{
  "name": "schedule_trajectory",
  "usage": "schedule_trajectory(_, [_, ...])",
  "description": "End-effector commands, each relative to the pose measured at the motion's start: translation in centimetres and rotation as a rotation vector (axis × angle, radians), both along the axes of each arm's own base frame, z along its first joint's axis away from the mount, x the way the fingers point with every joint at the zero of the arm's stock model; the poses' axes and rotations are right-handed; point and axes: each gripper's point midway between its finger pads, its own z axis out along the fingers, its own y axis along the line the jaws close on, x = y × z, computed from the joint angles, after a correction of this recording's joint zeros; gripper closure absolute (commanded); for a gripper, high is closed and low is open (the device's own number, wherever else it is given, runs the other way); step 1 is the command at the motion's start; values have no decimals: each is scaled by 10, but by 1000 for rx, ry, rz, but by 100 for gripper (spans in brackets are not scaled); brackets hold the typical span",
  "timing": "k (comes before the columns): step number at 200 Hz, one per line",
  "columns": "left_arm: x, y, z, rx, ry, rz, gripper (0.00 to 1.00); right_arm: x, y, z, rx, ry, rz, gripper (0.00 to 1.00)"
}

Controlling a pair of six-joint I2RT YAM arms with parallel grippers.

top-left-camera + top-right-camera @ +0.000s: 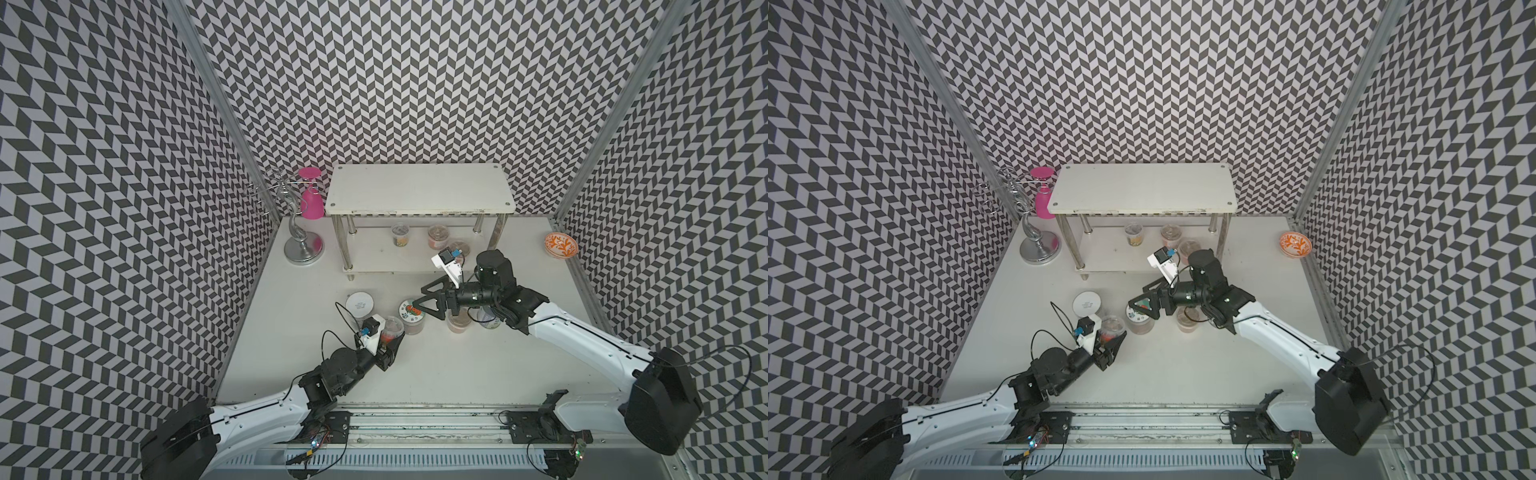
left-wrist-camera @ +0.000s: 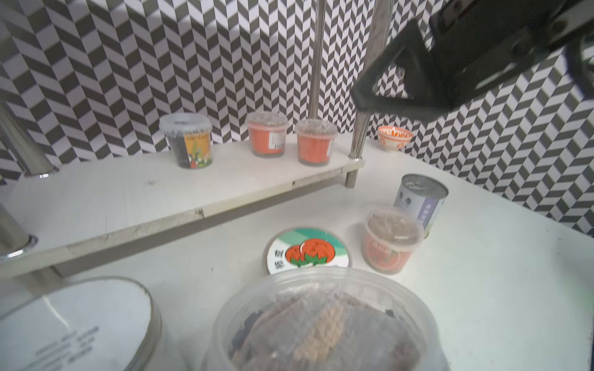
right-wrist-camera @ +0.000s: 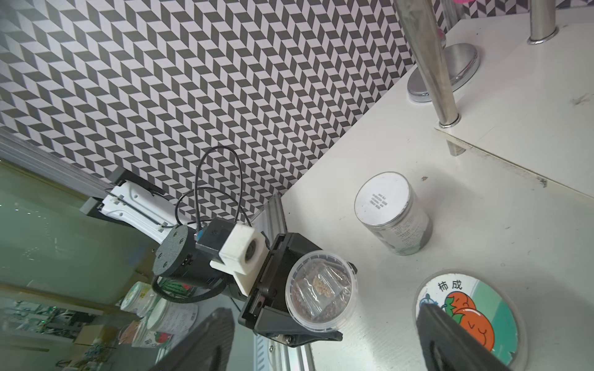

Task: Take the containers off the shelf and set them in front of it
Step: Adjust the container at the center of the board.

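The left gripper is opening around a clear cup. In the right wrist view that cup sits between the two black fingers, one along each side of its wall, lid up. It is in front of the shelf, a little left of the table's middle. I cannot tell whether its base touches the table. The right gripper hangs with its jaws spread wide and nothing between them. One of its fingers lies over the tomato jar without gripping it, and the other is clear of everything. That jar stands upright on the table just beside the clear cup. A white-lidded jar stands on the table to the other side of the cup, a little nearer the shelf. Under the right arm stands a red cup. The can is just beside it, mostly hidden in both top views. Three more cups stand on the shelf's lower tier. The yellow-label cup is apart to the left, and the two orange cups are close together near the right legs. The top tier is bare. The bowl sits by the right wall, and the pink goblet hangs on the wire stand, left of the shelf.
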Motion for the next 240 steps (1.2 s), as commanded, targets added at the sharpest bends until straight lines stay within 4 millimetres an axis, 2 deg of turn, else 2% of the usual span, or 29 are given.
schedule_trajectory(1, [1, 5, -5, -41, 13, 38, 39, 7, -5, 17, -16, -137, -29, 6])
schedule_trajectory(38, [-4, 10, -36, 1, 62, 62, 39, 12, -10, 23, -33, -230, -64, 6])
schedule_trajectory(84, [-11, 1, -48, 38, 84, 59, 38, 16, -11, 27, -44, -267, -73, 6])
schedule_trajectory(140, [-19, 0, -80, 117, 180, 37, 38, 15, -11, 21, -54, -266, -64, 6])
schedule_trajectory(212, [-20, -9, -99, 182, 210, 15, 34, 14, -15, 17, -70, -274, -73, 5])
schedule_trajectory(240, [-21, -11, -103, 196, 221, 5, 29, 12, -16, 13, -75, -273, -73, 5])
